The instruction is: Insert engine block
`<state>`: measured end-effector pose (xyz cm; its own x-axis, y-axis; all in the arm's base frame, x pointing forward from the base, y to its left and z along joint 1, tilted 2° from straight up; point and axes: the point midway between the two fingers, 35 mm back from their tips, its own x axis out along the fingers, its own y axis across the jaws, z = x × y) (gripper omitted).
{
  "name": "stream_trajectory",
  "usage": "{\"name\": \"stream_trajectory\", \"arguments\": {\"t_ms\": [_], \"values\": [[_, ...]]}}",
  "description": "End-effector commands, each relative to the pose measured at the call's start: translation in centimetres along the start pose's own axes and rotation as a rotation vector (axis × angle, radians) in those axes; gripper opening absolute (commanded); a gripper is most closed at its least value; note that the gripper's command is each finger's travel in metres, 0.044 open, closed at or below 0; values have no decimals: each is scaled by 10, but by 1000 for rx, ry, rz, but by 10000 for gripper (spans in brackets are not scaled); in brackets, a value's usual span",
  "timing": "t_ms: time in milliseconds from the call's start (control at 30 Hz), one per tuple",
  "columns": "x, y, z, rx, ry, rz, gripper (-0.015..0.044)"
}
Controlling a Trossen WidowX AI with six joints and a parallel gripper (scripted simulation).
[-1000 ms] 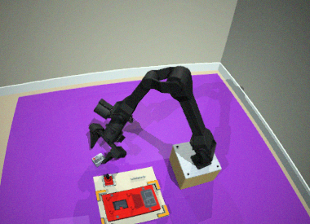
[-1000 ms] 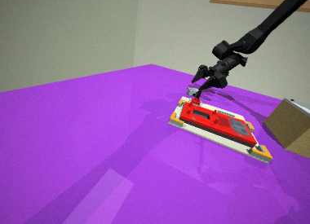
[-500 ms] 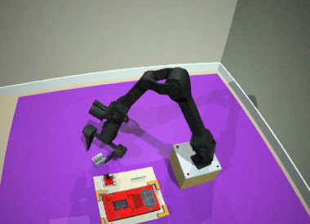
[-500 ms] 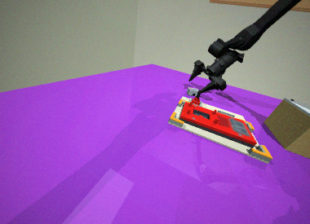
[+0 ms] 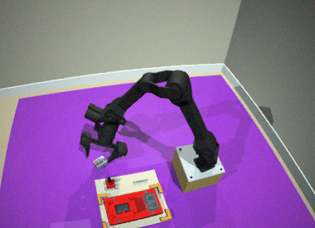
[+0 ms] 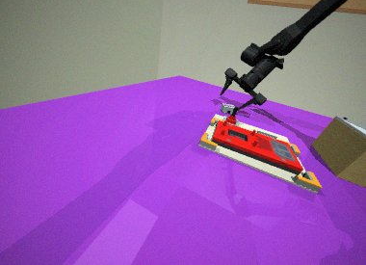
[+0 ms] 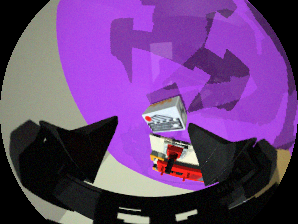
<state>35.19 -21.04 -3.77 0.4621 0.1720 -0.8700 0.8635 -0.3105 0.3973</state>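
The engine block (image 5: 100,162) (image 6: 227,108) (image 7: 166,116) is a small grey block with a red dot on one face. It is off the white board, just beyond the corner with the lever. My gripper (image 5: 99,158) (image 6: 228,102) (image 7: 154,123) is open and empty. Its fingertips are spread above the block, with a gap to it; the exact height is hard to tell. The red car body (image 5: 133,215) (image 6: 250,145) (image 7: 186,175) lies on the board, and its dark opening (image 5: 122,208) (image 6: 238,135) holds no block. The block's slot side cannot be made out.
The white board (image 5: 124,179) (image 6: 255,163) (image 7: 159,143) has orange corner brackets. A red piece with a black lever (image 5: 109,182) (image 6: 231,119) (image 7: 173,152) stands upright on it, between the block and the car body. The arm's base box (image 5: 203,182) (image 6: 341,145) is to the right.
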Motion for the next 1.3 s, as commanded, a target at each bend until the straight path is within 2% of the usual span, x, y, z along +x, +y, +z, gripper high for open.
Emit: {"name": "stream_trajectory", "arguments": {"t_ms": [0,700,1267], "values": [[1,2,0,-114,-16,-24,440],[-1,9,-4,-802,-50,-192,440],[-6,13,-9,-1353,17,-346,440]]}}
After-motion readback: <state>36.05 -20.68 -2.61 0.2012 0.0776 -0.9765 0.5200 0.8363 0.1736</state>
